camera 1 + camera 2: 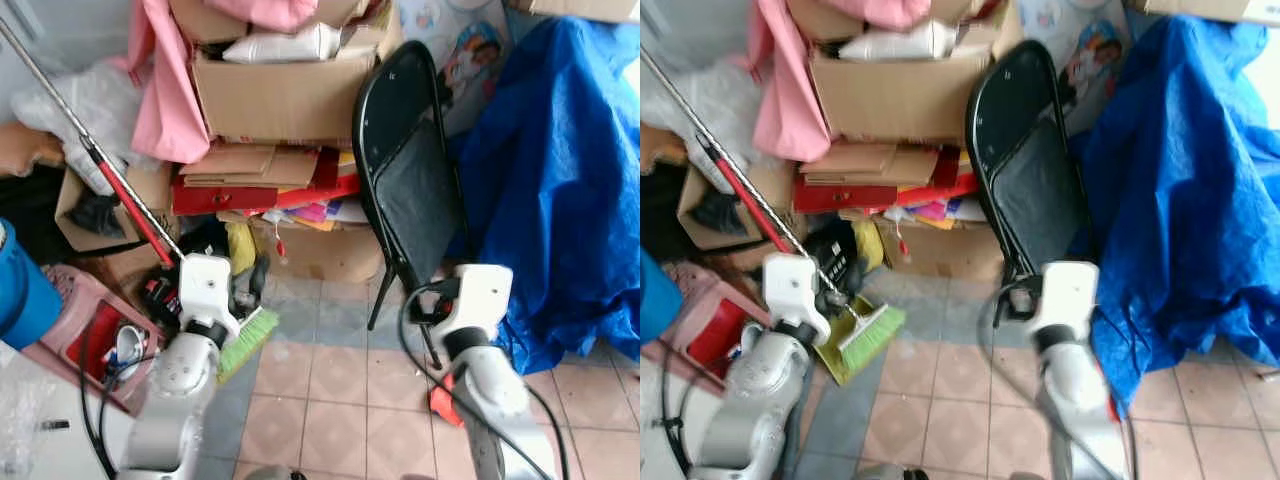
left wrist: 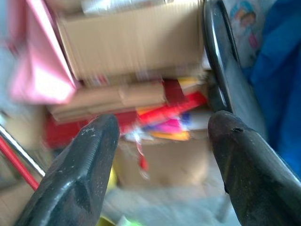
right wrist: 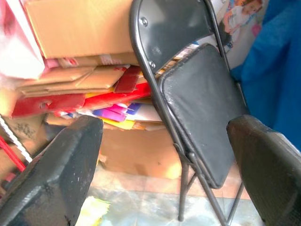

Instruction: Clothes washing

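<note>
The only real laundry candidate here is the pink cloth (image 1: 165, 95), draped down the left side of the big cardboard box (image 1: 280, 95) and hanging over the stack of flattened cardboard under it. It looks soft and light, so it'll probably sag and slide instead of lifting as one piece. Best bet is likely pinching a bunched fold near the lower hanging edge, left of the box, where there's free fabric. A silver-handled broom (image 1: 130, 205) leans across just left of and below the box, and could snag on the way in.

The left hand (image 2: 160, 165) is held up in front of the box, fingers spread wide, nothing in it. That wrist view is blurry, so anything finer is hard to tell.

Right of the box, a folded black chair (image 1: 410, 190) leans up, with a blue tarp (image 1: 560, 170) beyond it. The right hand (image 3: 164, 174) points at the chair, also wide open and empty. Both silver forearms are raised from below, wrists roughly level.
</note>
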